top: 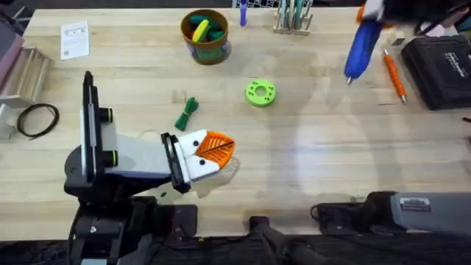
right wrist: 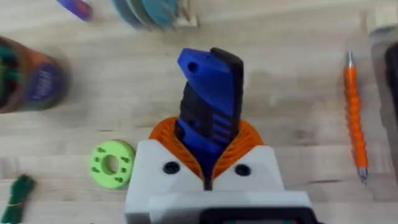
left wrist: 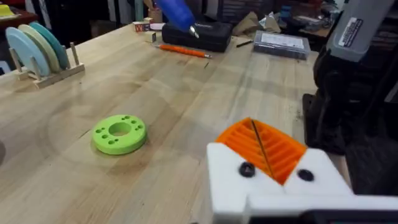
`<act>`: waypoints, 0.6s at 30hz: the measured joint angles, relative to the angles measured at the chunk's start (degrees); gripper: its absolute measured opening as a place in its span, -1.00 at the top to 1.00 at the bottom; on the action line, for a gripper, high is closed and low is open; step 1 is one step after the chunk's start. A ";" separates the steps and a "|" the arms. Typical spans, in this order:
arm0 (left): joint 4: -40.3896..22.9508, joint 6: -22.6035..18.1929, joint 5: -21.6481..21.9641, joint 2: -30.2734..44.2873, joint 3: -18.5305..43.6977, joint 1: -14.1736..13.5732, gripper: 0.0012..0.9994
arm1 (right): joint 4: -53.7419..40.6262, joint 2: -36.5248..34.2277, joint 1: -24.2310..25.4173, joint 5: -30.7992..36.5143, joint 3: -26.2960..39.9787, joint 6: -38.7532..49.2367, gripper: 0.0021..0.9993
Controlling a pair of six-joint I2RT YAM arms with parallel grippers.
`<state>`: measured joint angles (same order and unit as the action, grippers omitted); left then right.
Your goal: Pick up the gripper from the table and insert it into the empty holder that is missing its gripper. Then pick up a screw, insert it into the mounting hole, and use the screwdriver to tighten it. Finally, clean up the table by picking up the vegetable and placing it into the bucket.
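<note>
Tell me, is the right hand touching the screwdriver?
Touching. In the right wrist view, the right hand's orange pads clamp the blue screwdriver on both sides.

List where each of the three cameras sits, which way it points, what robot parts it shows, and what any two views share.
Overhead: above the arm bases, looking down and forward over the table; left arm with left gripper at lower left.
Left wrist: on the left arm, looking across the table toward the green disc; its orange pads meet.
Right wrist: on the right arm, looking down; right gripper clamps the blue screwdriver.
Shared: disc, screwdriver and orange pen-like tool appear in all three.
</note>
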<state>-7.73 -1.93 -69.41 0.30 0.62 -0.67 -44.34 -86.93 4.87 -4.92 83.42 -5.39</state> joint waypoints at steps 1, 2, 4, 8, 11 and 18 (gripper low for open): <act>0.00 0.00 0.00 0.01 0.00 0.00 0.97 | 0.32 1.42 -0.22 -0.41 0.40 -0.04 0.96; 0.00 0.00 0.00 0.01 0.00 0.00 0.97 | 0.84 2.93 -0.61 -0.90 0.68 -0.18 0.96; 0.00 0.00 0.00 0.01 0.00 0.00 0.97 | 1.94 5.49 -1.61 -2.07 0.85 -0.21 0.96; 0.00 0.00 0.00 0.00 0.00 0.00 0.97 | 3.73 10.17 -4.81 -4.97 0.85 -0.80 0.96; 0.00 0.00 0.00 0.00 0.00 0.00 0.97 | 5.54 13.33 -8.04 -6.23 0.85 -1.53 0.96; 0.00 0.00 0.00 0.01 0.00 0.00 0.97 | 9.14 20.49 -17.93 -8.22 0.85 -2.12 0.96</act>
<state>-7.73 -1.93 -69.41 0.32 0.62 -0.67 -35.20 -66.45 -13.06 -13.13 84.27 -7.51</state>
